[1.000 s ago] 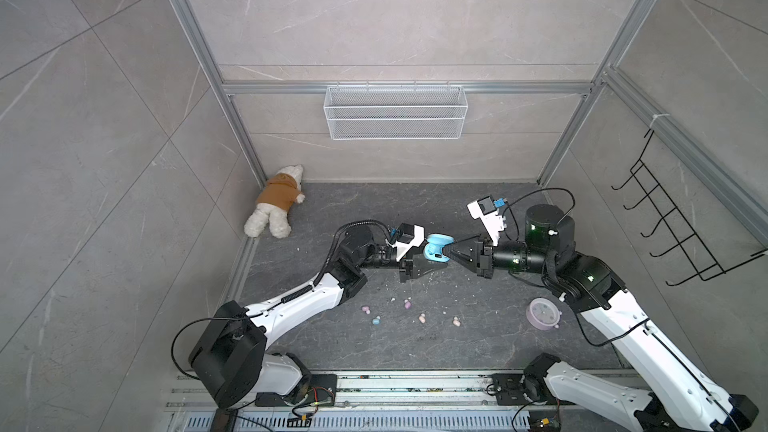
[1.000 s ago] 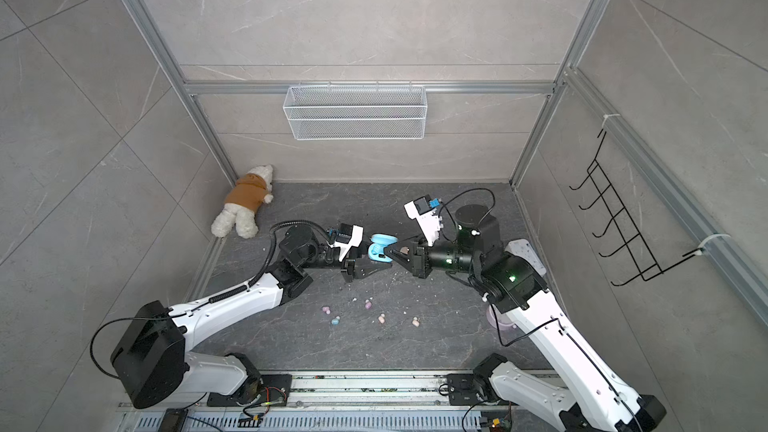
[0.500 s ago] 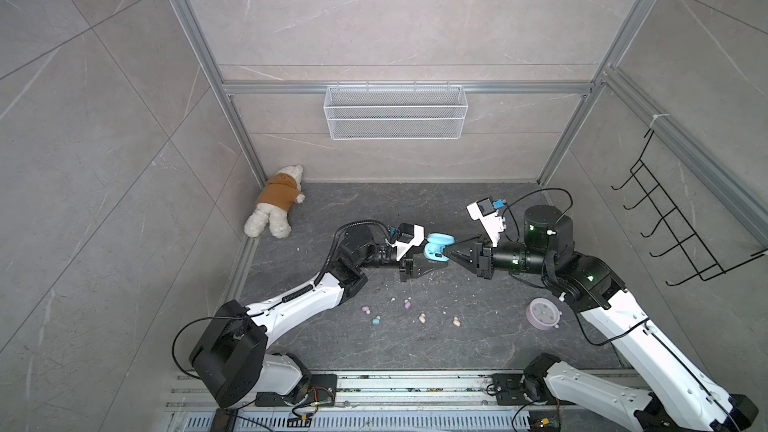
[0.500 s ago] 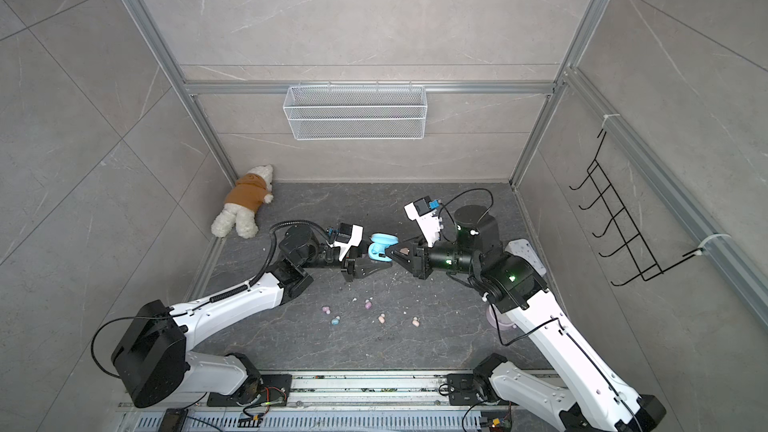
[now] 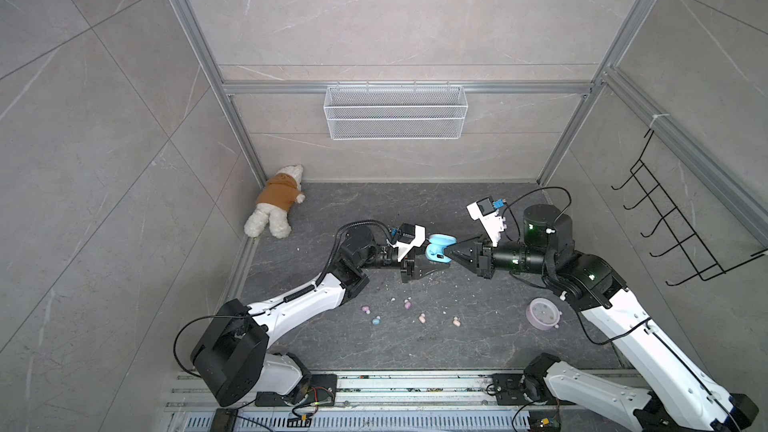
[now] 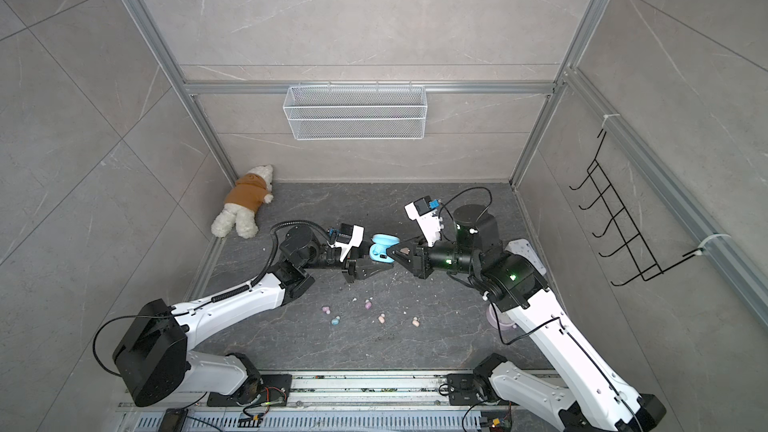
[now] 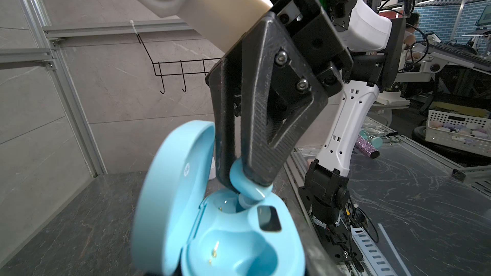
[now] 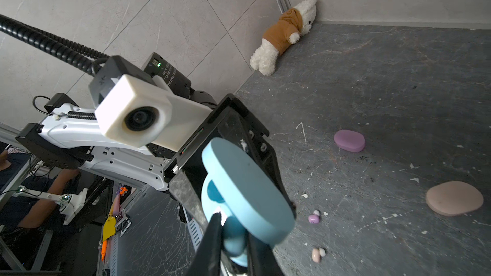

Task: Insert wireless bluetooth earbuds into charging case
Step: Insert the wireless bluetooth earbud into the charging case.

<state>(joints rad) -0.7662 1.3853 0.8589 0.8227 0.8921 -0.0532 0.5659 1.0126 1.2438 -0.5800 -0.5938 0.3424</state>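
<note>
The light blue charging case [image 5: 439, 248] [image 6: 381, 248] hangs above the floor with its lid [image 7: 170, 195] swung open. My left gripper [image 5: 424, 267] [image 6: 372, 264] is shut on its base. My right gripper [image 5: 451, 252] [image 6: 393, 252] [image 7: 244, 180] [image 8: 233, 240] is shut on a light blue earbud [image 7: 247, 188] [image 8: 233, 234]. The bud's tip dips into the case's far socket. The near socket [image 7: 239, 250] is bare. Several more wireless bluetooth earbuds lie on the floor: lilac [image 5: 365, 309] [image 5: 407, 305] [image 8: 313, 218], blue [image 5: 376, 320], and peach [image 5: 422, 318] [image 5: 456, 321] [image 8: 316, 255].
A round lilac case [image 5: 542, 313] lies beside my right arm. In the right wrist view a shut lilac case [image 8: 349, 140] and a peach case [image 8: 454, 198] rest on the floor. A teddy bear [image 5: 276, 201] lies in the back left corner. White crumbs dot the floor.
</note>
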